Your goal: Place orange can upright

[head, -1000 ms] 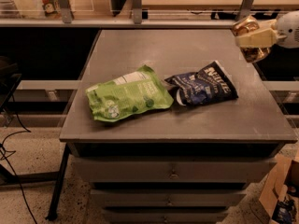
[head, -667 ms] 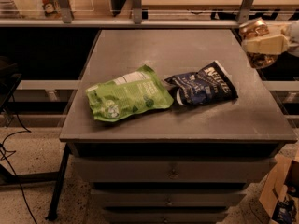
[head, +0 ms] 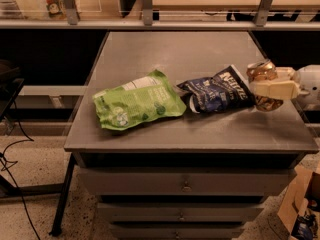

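We see the gripper [head: 262,84] at the right side of the scene, reaching in from the right over the table [head: 175,54], close to its right edge. Its pale fingers [head: 275,89] are pinching the can [head: 261,71]: one finger lies across the front of the can's middle, and a second pale part shows just behind it. The can stands roughly upright in that grip, perhaps leaning a little, with its shiny top above the finger and its mottled orange lower body below it. We cannot tell whether its base touches the table or hangs just above it. The white arm [head: 310,84] runs out of view to the right.

The can is just beside the right end of the blue bag [head: 215,91], which lies flat on the table near the middle-right. We cannot tell whether can and bag touch. To the left of the blue bag lies the green bag [head: 137,104], also flat, with its right corner touching or slightly overlapping the blue bag's left end. Both bags sit in the front half of the table.

Below the tabletop we see a stack of drawers [head: 185,184] with small pulls at their centres. Behind the table runs a rail [head: 150,24] with upright posts. On the speckled floor [head: 40,184], a dark cable [head: 15,159] trails at the left, and a cardboard box [head: 300,209] stands at the lower right corner.
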